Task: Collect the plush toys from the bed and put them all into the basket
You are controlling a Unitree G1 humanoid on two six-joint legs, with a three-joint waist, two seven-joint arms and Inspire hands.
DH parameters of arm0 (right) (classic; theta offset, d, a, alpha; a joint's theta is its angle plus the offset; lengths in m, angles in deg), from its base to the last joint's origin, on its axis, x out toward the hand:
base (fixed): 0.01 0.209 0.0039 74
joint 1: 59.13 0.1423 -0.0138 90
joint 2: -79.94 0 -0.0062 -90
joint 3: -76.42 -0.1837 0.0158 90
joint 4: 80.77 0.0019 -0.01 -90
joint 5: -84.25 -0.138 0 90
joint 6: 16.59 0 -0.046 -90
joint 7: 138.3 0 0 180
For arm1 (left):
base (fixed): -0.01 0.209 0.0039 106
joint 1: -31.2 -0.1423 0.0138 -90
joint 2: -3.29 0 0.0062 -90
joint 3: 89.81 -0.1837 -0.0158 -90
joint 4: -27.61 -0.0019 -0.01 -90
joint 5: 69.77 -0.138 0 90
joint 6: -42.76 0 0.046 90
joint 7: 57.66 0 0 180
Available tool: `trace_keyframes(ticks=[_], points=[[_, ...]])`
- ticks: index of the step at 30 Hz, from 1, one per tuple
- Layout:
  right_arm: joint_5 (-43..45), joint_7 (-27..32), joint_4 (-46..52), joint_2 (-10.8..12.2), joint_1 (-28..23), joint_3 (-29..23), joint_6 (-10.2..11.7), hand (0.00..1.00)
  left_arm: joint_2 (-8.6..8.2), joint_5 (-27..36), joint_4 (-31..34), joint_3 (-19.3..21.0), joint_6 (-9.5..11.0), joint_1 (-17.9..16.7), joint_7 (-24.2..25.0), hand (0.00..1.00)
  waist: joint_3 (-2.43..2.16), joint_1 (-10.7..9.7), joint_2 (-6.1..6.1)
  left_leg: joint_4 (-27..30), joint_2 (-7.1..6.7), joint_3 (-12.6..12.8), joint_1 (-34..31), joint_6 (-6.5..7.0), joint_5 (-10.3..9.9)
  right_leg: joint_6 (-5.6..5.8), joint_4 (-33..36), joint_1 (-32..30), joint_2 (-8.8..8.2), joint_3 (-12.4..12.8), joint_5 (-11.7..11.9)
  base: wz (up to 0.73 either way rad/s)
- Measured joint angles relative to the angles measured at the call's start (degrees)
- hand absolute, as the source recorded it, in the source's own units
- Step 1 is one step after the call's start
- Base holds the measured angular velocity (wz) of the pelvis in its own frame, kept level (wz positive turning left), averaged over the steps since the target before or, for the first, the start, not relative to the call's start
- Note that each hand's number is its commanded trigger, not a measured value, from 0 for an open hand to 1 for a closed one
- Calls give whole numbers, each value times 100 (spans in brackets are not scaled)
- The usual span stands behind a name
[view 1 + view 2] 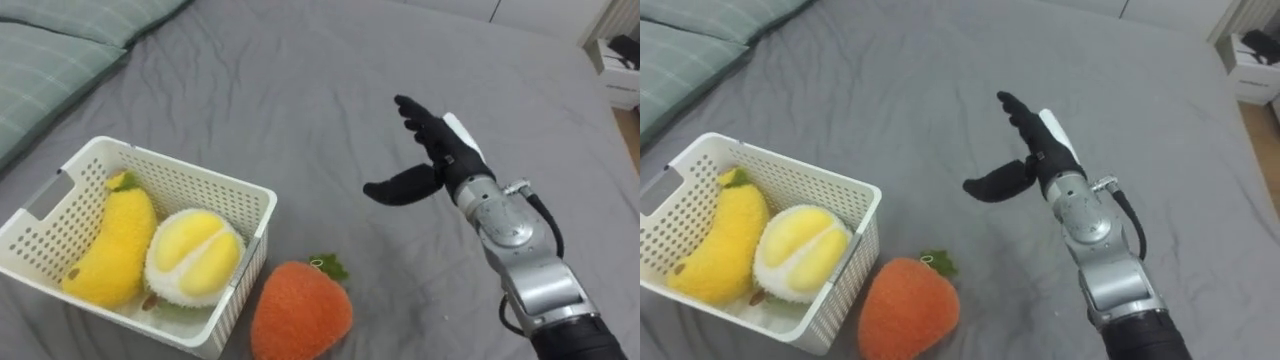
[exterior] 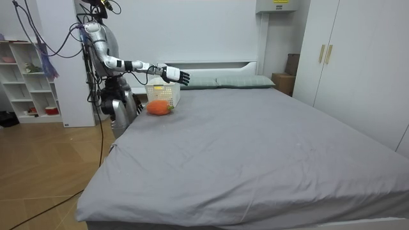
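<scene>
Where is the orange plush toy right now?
Low in the left eye view, the orange plush toy lies on the grey bed, beside the white basket's right side.

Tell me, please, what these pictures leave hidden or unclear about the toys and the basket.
- Orange plush toy: lower part cut off by the eye views' bottom edge.
- Basket: left corner cut off by the right eye view's left edge; its floor hidden under the banana toy and the round yellow toy.
- Room view: the basket's contents too small, behind its wall.
</scene>
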Motion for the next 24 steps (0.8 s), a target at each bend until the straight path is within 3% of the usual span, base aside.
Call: trace_keyframes(ticks=[6, 14, 24], points=[[52, -600, 560, 67, -498, 136, 10, 0, -35, 91, -3, -70, 105, -49, 46, 0, 10, 1, 83, 3, 3, 15, 21, 2, -13, -1, -10, -3, 4, 22, 0, 0], [263, -1408, 617, 120, -1069, 339, 3, 0, -42, 90, -1, -61, 202, -59, 53, 0, -1, 24, 54, 0, 10, 29, 7, 0, -14, -2, -3, -17, 8, 27, 1, 0], [718, -2261, 633, 140, -1156, 729, -53, 0, -5, 95, -22, -79, 249, -70, 53, 0, -7, 51, 13, -14, 22, 88, -41, 0, -15, -22, 10, -80, 14, 35, 14, -2]])
